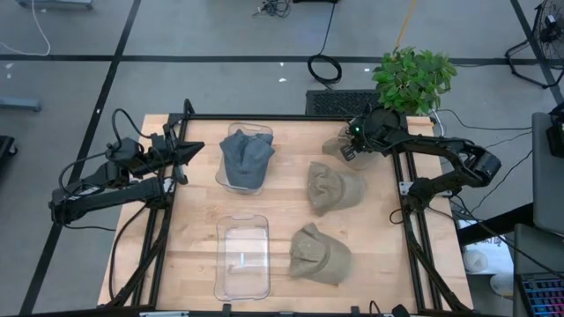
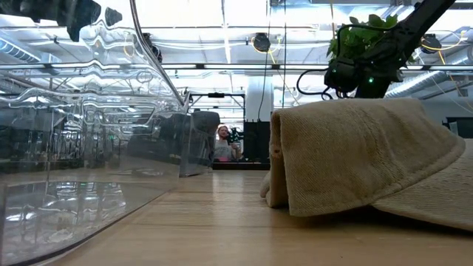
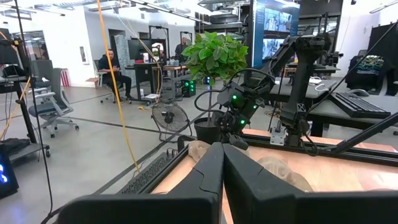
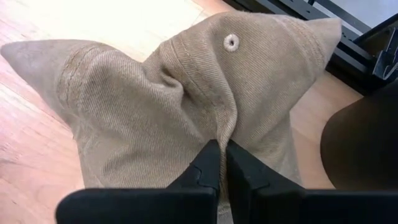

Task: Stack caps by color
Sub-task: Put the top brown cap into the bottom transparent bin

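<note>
My right gripper [image 1: 346, 148] is at the table's far right corner, shut on a tan cap [image 1: 334, 145], whose crown with a round eyelet [image 4: 231, 42] fills the right wrist view. Two more tan caps lie on the table: one right of centre [image 1: 333, 187], one near the front [image 1: 319, 255], which looms large in the low view [image 2: 369, 155]. Slate blue-grey caps [image 1: 246, 157] are piled in the far clear bin. My left gripper [image 1: 189, 155] hovers shut at the table's left side, touching nothing. My right gripper pinches a raised fold of the tan cap's crown [image 4: 217, 134] between its two fingers, coming from above and slanting down. The cloth gathers into creases toward the fingertips [image 4: 208, 163]. The cap spreads out below the fingers over the wood; whether it rests there I cannot tell.
An empty clear bin [image 1: 242, 255] stands near the table's front centre, and its wall fills the left of the low view [image 2: 81, 148]. A potted plant [image 1: 412, 77] stands beyond the far right corner. Black frame rails run along the table's sides. People sit in the room behind.
</note>
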